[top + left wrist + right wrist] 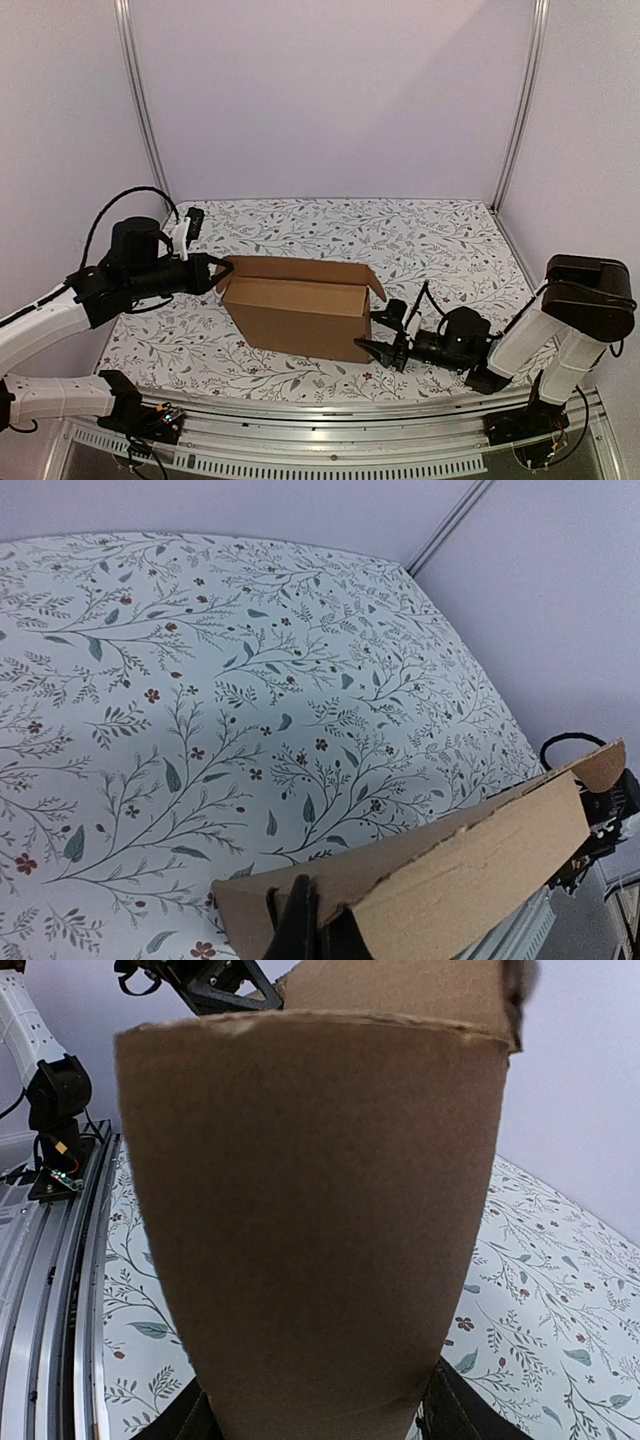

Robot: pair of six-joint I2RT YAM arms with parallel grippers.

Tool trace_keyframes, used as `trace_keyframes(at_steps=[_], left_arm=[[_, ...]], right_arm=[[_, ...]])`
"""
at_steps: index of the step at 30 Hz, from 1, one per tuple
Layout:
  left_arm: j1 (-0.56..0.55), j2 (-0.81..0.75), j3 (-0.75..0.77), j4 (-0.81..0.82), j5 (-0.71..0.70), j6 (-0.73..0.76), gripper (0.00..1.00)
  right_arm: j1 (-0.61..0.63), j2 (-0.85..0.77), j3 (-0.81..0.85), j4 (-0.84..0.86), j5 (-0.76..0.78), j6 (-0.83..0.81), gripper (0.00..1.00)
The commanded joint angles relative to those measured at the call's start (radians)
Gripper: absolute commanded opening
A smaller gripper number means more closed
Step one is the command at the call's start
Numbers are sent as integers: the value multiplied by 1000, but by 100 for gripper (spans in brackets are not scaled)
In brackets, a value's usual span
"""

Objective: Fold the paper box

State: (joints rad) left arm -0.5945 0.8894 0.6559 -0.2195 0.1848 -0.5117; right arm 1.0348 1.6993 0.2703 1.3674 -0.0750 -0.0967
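Observation:
The paper box [300, 318] is plain brown cardboard, held up over mid-table, its top covered, with a flap [375, 281] raised at its right end. My left gripper [222, 272] is at the box's left end, shut on the thin cardboard wall. In the left wrist view its dark fingertips [300, 912] pinch the cardboard edge [440, 875]. My right gripper [380, 332] is at the box's right end. The right wrist view shows the box's end wall [310, 1210] filling the gap, with a finger [172, 1422] against each side.
A floral tablecloth [440, 250] covers the table. An aluminium rail [330, 455] runs along the near edge, also in the right wrist view [40, 1290]. Metal frame posts [518, 110] and pale walls stand behind and at the sides.

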Motion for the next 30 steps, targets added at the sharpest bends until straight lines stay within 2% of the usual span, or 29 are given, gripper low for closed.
trace_keyframes(at_steps=[1,18,30], left_arm=[[-89,42,-22,-8,112,-31,0],[-152,105,-28,-18,49,12,0],[-176,181,-2,-50,27,61,0]], right_arm=[[5,52,51,38,51,-53,21],[3,47,66,37,43,-81,64],[-21,29,75,38,-21,-130,78]])
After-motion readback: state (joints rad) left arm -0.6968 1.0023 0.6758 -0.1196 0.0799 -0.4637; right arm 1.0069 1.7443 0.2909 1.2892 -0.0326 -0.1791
